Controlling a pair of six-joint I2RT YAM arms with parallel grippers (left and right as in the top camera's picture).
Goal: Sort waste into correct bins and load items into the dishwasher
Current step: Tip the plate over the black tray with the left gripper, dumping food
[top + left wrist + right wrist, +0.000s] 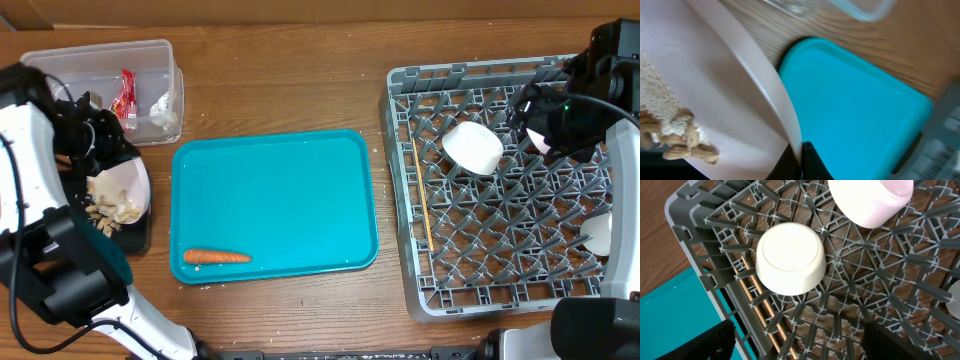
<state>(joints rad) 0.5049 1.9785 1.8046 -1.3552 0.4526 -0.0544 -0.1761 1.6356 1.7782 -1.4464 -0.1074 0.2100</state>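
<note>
My left gripper [801, 152] is shut on the rim of a pale pink plate [730, 90] that is tilted, with beige food scraps and rice [675, 135] at its low end. From overhead the plate [130, 180] hangs over the black tray [137, 238], with scraps [112, 210] sliding onto it. The clear tub [165, 55] holds the red wrapper [125, 95] and white tissue [160, 110]. The carrot [216, 256] lies on the teal tray [275, 190]. My right gripper [805, 347] is open and empty above the grey rack [500, 290], near an upturned white cup [790, 257].
In the rack a pale pink bowl [870, 200] sits beside the cup [472, 147], chopsticks [421, 200] lie along the left wall, and a white cup [597, 235] stands at the right edge. The teal tray lies between the bins and the rack.
</note>
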